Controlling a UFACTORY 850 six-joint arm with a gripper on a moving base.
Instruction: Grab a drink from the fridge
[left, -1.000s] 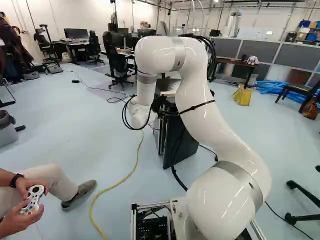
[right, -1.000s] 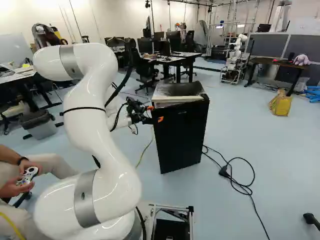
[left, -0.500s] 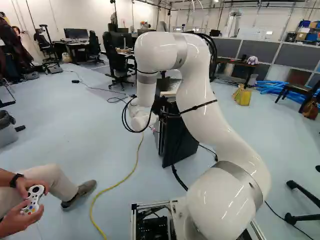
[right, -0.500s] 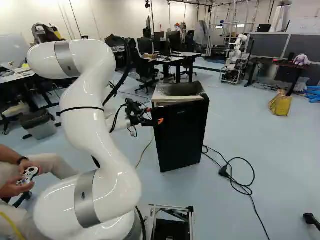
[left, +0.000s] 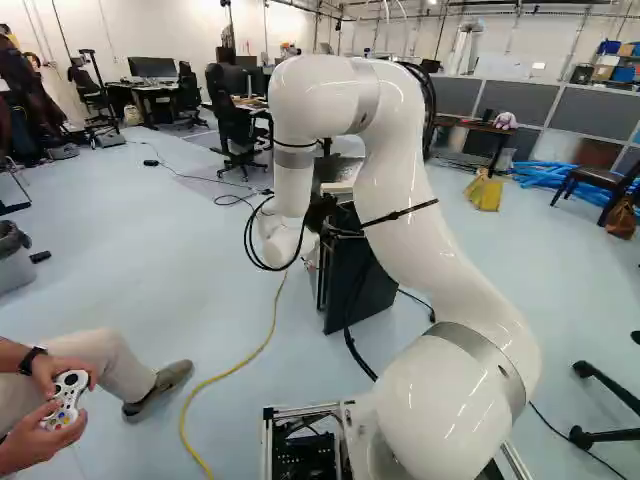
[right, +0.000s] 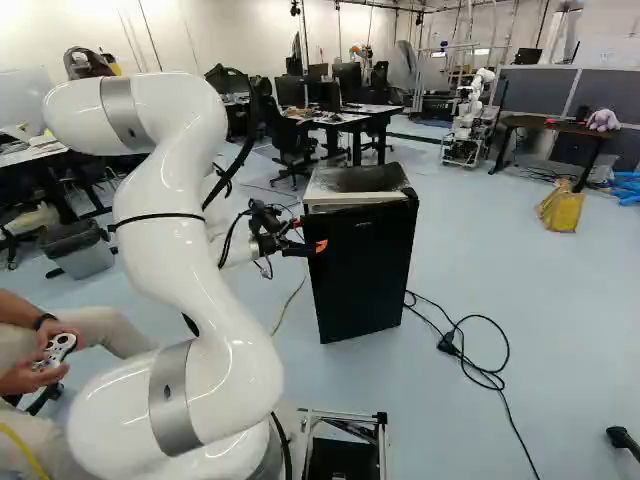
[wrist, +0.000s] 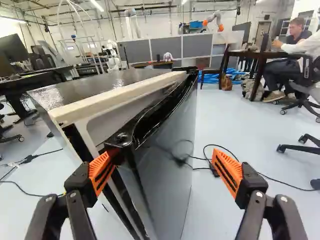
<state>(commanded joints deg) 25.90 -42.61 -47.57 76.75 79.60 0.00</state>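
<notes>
Tool (wrist: 164, 169) is spread wide, nothing clamped. Drink's nowhere I can see, presumably inside the fridge (right: 360, 275) just ahead of the arm (right: 185, 270). Door (wrist: 172, 155) looks cracked a bit at best, with one orange pad (wrist: 101, 172) right by its edge and the other out past its front. So early days, I'd say: I've reached the fridge, but swinging it open, finding a drink and pulling one out are all left.
</notes>
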